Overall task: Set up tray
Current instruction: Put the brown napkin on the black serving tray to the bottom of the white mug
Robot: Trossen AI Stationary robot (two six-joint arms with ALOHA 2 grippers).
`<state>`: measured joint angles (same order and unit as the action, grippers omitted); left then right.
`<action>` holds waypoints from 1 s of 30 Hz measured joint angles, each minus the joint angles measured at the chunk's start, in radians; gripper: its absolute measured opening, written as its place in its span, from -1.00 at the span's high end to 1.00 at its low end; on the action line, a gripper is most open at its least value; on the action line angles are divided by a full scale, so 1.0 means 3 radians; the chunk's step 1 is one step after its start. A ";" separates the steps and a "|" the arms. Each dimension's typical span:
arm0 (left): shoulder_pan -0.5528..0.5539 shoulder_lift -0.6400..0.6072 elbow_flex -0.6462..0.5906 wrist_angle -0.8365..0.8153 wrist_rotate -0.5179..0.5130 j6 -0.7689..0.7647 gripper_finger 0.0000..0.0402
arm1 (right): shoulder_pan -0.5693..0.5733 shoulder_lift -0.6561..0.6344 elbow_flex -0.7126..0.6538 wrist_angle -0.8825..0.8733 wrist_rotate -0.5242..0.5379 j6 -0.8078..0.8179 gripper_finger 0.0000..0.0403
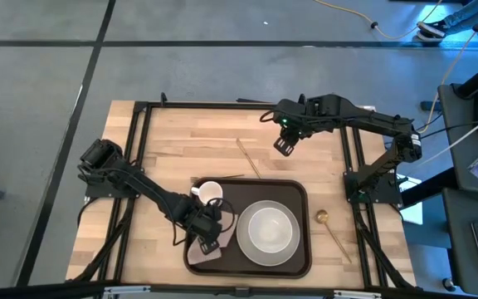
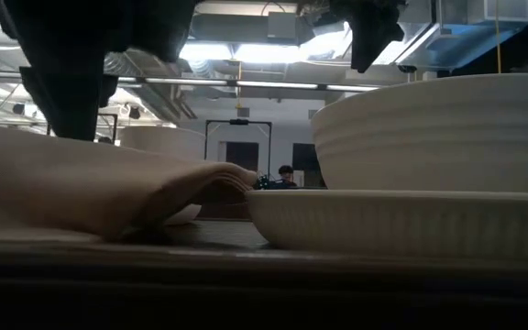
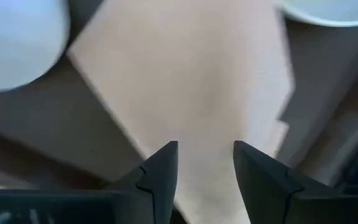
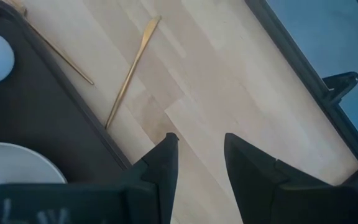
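Jaws of the left gripper (image 3: 205,171) stand spread, hovering just over the tan napkin (image 3: 185,93) that lies in the near-left corner of the tray (image 1: 297,195); nothing is pinched between them. The right gripper (image 1: 284,146) waits over the bare bench (image 1: 181,141) behind the tray, its jaws likewise apart and empty.

The tray sits at the front middle of the bench, carrying a white plate (image 1: 268,231) with a bowl on it, a white cup (image 1: 209,193) at its far-left corner, and the napkin. Two thin gold utensils (image 4: 131,67) lie on the wood just behind the tray, and a gold spoon (image 1: 332,231) lies beside its right edge.

Judging by its look, the tray is stiff and, loaded with crockery, fairly heavy; its raised rim is the natural place to grip, ideally at both short ends to keep it level (the dishes would slide or chip if it tipped). The napkin is soft and limp, best pinched at a fold or edge.
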<state>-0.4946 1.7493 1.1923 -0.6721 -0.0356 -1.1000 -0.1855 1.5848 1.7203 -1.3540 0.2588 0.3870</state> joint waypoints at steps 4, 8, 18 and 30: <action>-0.0001 0.0000 0.0000 -0.0160 -0.0094 -0.0079 0.31 | 0.0039 -0.0001 0.0000 0.0000 0.0000 0.0000 0.35; -0.0007 -0.0076 -0.0001 -0.0267 -0.0185 -0.0069 0.35 | 0.0068 0.0000 0.0000 0.0000 0.0001 -0.0008 0.35; -0.0243 -0.0817 0.0000 0.0000 -0.0614 0.0503 0.55 | 0.0070 0.0000 0.0000 0.0001 0.0003 -0.0010 0.35; -0.0649 -0.0385 0.0000 0.0614 -0.0351 0.0958 0.99 | 0.0070 0.0000 -0.0001 0.0083 0.0004 0.0077 0.35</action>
<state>-0.6893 1.6337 1.1923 -0.4879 -0.1409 -0.8127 -0.1646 1.5848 1.7199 -1.3290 0.2600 0.4103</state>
